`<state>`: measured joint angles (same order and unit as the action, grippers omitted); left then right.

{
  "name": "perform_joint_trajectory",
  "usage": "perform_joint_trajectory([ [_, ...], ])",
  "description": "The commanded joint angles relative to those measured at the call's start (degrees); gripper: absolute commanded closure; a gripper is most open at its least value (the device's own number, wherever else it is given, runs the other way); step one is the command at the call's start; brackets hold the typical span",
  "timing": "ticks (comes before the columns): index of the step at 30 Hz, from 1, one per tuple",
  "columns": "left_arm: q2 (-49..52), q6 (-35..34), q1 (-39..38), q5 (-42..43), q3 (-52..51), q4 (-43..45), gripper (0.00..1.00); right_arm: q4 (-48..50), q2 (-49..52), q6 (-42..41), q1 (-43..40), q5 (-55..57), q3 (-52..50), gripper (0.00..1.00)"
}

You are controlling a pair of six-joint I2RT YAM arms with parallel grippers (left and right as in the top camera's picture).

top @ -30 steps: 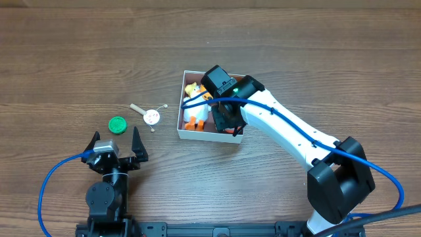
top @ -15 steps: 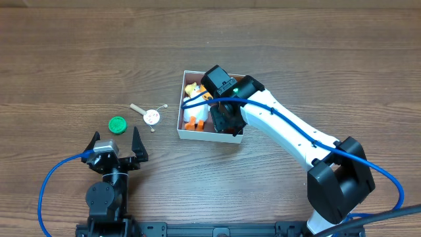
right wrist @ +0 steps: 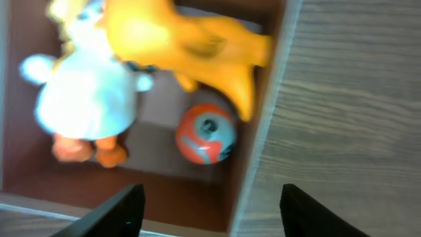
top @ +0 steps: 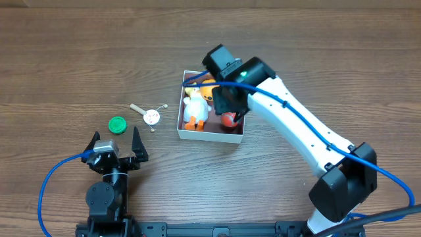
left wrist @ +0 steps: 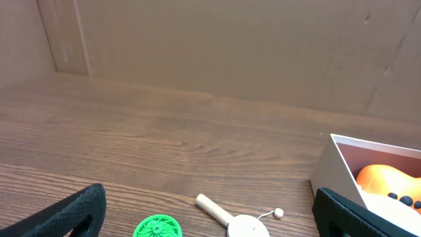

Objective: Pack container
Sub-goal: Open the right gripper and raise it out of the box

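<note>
Table [top: 79,52] bearing the container [top: 197,135], which lay directly beneath the right end effector [right wrist: 210,197], its jaws spread wide and empty. The left end effector [top: 116,139] was likewise wide and held nothing. The orange toy [right wrist: 177,39] lay beside the white toy [right wrist: 85,99] and behind the ball [right wrist: 205,133], below the right end effector. A low pass would probably snag it or the thin wall and tip the load. The green cap [top: 117,125] and disc [top: 152,117], just ahead of the left end effector, might roll if nudged.

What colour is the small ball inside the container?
The ball is orange-red with a grey patch; the right wrist view shows it best.
</note>
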<state>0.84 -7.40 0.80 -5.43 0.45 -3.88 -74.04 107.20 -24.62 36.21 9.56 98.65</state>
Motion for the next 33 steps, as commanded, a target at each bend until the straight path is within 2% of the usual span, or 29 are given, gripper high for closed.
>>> perform_joint_trajectory([
  [1, -0.5, -0.5, 0.3, -0.5, -0.2, 0.1, 0.0, -2.1, -2.4, -2.6, -6.1, 1.4, 1.7, 0.24],
  [7, -0.5, -0.5, 0.3, -0.5, -0.2, 0.1, 0.0, -7.1, -3.1, -1.8, -16.4, 1.4, 1.7, 0.0],
  [12, -0.5, -0.5, 0.3, -0.5, -0.2, 0.1, 0.0, -9.8, -3.1, -0.7, -24.4, 1.4, 1.7, 0.0],
  [18, -0.5, -0.5, 0.3, -0.5, -0.2, 0.1, 0.0, -10.1, -3.1, -0.7, -29.5, 1.4, 1.7, 0.0],
  [33, -0.5, -0.5, 0.3, -0.5, -0.2, 0.3, 0.0, -10.1, -3.1, -0.7, -30.2, 1.4, 1.7, 0.0],
])
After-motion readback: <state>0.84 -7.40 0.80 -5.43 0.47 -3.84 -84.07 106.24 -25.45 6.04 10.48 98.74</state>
